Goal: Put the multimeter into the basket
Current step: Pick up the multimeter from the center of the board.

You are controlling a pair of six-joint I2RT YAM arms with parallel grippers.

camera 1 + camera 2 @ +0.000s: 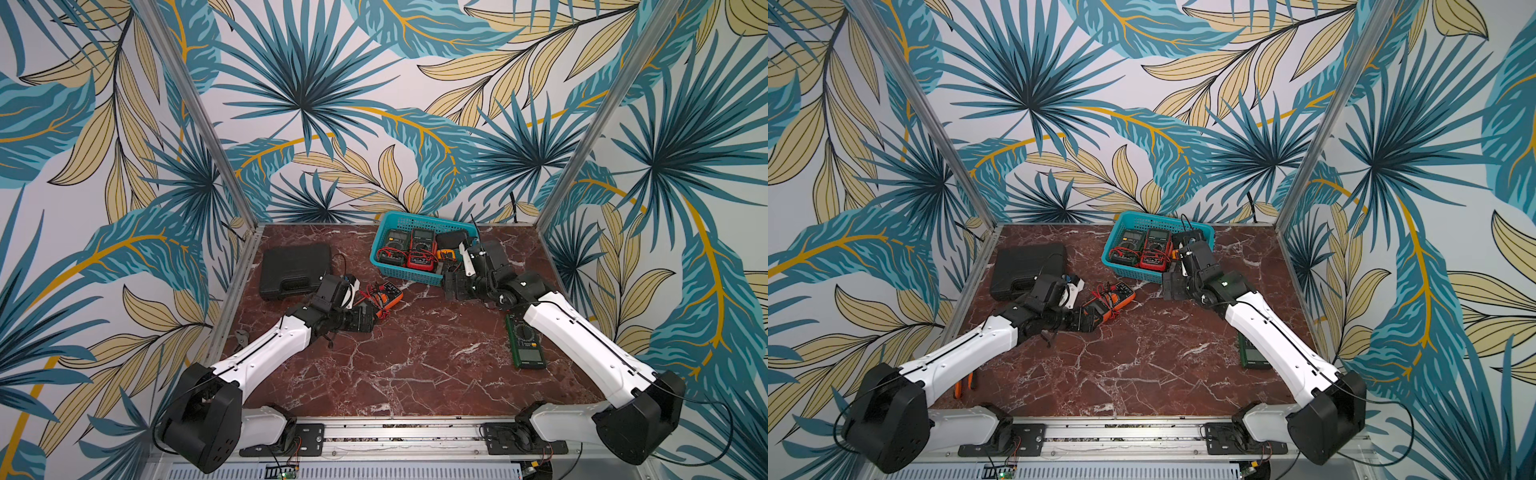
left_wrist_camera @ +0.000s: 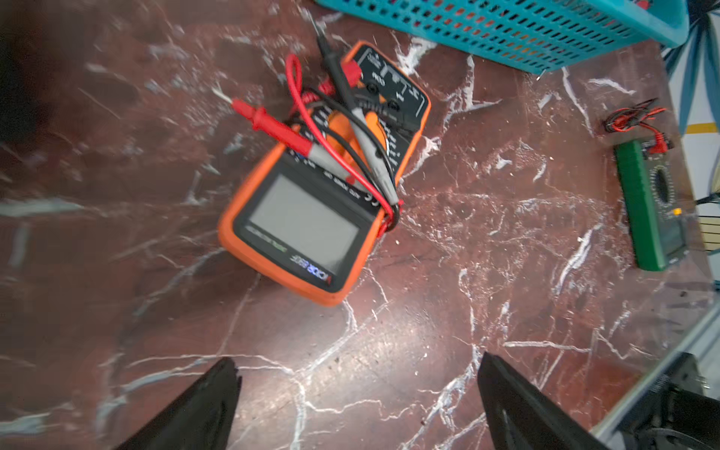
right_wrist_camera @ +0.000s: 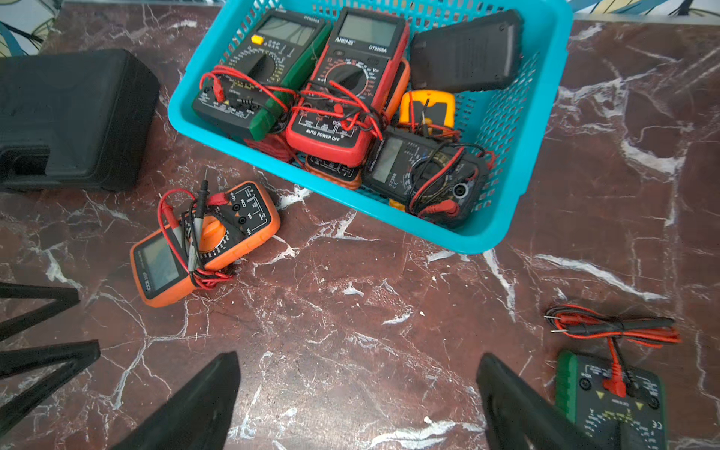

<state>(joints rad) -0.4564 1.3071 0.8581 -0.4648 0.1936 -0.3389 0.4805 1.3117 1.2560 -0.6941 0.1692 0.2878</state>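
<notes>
The left jaws are hanging wide before the orange multimeter [image 2: 304, 218], likely lining up a grab. The right jaws are gaping empty.

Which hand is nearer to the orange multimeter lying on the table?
Left. The left hand is open just short of the orange multimeter, not touching it. The right hand is open farther away, by the near corner of the basket.

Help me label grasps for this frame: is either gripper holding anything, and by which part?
Nothing is held. The left gripper stands open short of the orange multimeter; the right gripper is open over the table near the basket.
</notes>
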